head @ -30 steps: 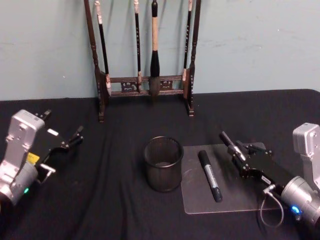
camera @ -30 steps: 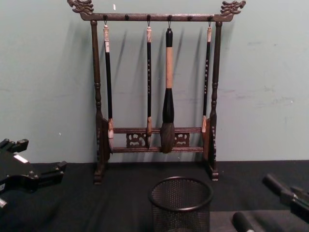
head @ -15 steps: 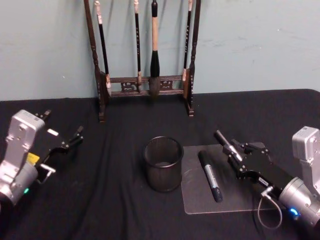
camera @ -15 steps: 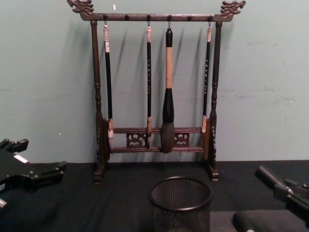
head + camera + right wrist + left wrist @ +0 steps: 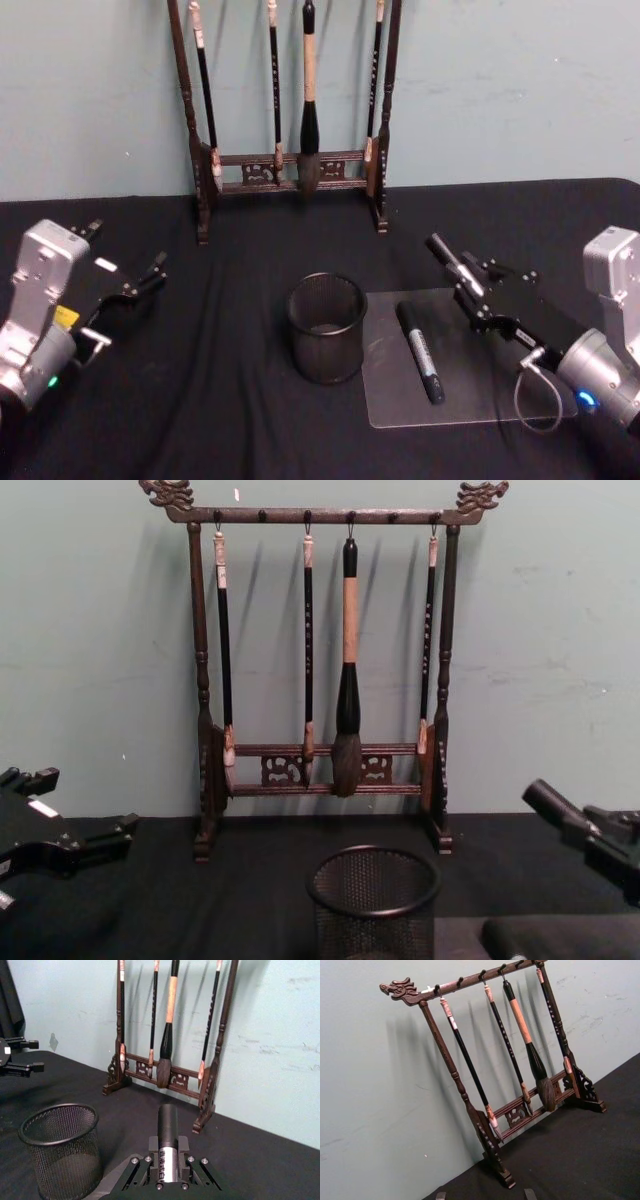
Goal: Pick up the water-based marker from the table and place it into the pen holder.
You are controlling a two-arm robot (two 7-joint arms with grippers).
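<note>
1. Water-based marker (image 5: 420, 352): black barrel with a grey label, held in the right pincer above the tabletop (image 5: 220, 420), just right of the pen holder (image 5: 326, 328).
2. Right pincer (image 5: 475, 278) is closed on the marker, holding it up.
3. Left pincer (image 5: 125, 255) is at the left side, spread wide, empty.

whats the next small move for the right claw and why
Probably ease the right claw left and up, to bring the marker toward the pen holder. The marker is in the air, right of the holder, gripped by the right claw. The left claw sits parked far left.
</note>
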